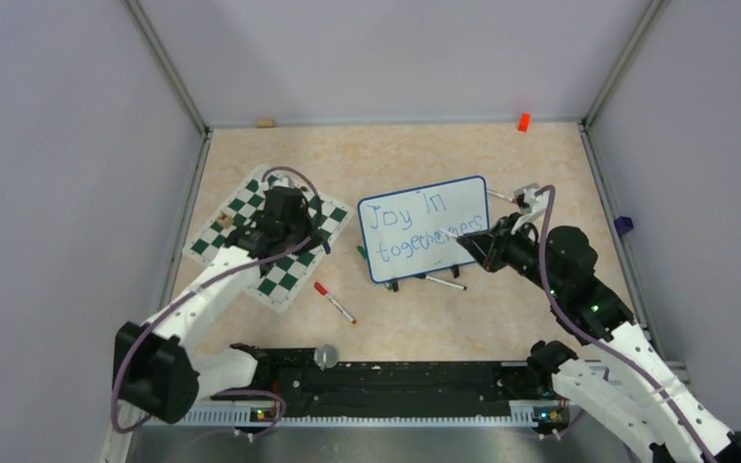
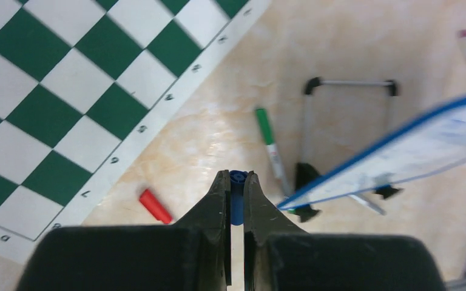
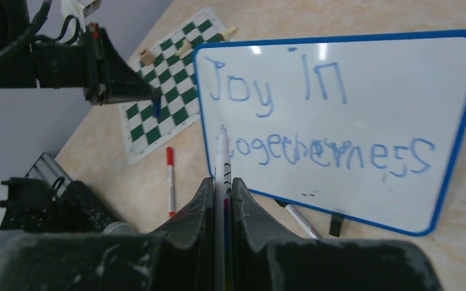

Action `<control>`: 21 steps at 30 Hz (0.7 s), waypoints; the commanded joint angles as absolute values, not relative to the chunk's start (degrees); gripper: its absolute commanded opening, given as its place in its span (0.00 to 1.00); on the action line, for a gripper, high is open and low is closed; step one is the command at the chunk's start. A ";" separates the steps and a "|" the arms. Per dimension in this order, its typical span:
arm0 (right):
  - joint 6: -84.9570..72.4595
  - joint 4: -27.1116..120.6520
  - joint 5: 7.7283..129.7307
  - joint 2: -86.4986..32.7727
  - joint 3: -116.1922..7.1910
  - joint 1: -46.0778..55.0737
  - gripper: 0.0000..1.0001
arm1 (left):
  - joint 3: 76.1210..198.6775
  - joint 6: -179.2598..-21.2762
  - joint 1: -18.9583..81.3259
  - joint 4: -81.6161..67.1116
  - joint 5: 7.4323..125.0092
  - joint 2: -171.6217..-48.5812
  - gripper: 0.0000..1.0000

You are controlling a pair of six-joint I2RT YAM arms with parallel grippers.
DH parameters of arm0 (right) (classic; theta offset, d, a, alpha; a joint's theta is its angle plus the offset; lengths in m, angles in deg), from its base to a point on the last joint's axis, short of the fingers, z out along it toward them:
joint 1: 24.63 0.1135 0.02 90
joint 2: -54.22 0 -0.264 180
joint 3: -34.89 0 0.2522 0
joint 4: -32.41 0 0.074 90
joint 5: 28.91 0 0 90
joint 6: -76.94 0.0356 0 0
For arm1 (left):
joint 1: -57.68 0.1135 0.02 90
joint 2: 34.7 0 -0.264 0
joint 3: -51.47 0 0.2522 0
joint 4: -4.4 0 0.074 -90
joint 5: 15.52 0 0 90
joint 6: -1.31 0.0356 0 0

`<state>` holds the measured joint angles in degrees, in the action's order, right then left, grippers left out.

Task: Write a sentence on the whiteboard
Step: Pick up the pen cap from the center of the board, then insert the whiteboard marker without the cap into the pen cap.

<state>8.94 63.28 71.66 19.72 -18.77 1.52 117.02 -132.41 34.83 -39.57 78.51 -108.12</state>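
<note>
Right claw point(image 3: 222, 182) grips thin white marker point(image 3: 222, 148), tip toward blue-framed whiteboard point(image 3: 388, 79)
Left claw point(image 2: 236, 177), pinching blue cap point(image 2: 236, 197), is farther

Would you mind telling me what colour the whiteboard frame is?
The whiteboard frame is blue; the right wrist view shows it best.
</note>
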 commanded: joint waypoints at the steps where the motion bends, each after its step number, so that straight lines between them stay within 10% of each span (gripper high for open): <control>1: 10.09 53.49 69.00 17.40 -17.41 13.42 0.00 | 111.28 -135.30 35.07 -28.55 75.05 -96.16 0.00; 8: 6.11 35.02 43.60 2.37 -17.12 42.32 0.00 | 109.59 -136.25 36.05 -26.31 69.83 -85.12 0.00; 21: 10.46 14.02 40.78 -9.93 -16.75 45.09 0.00 | 100.29 -150.92 46.88 -8.31 48.15 -76.63 0.00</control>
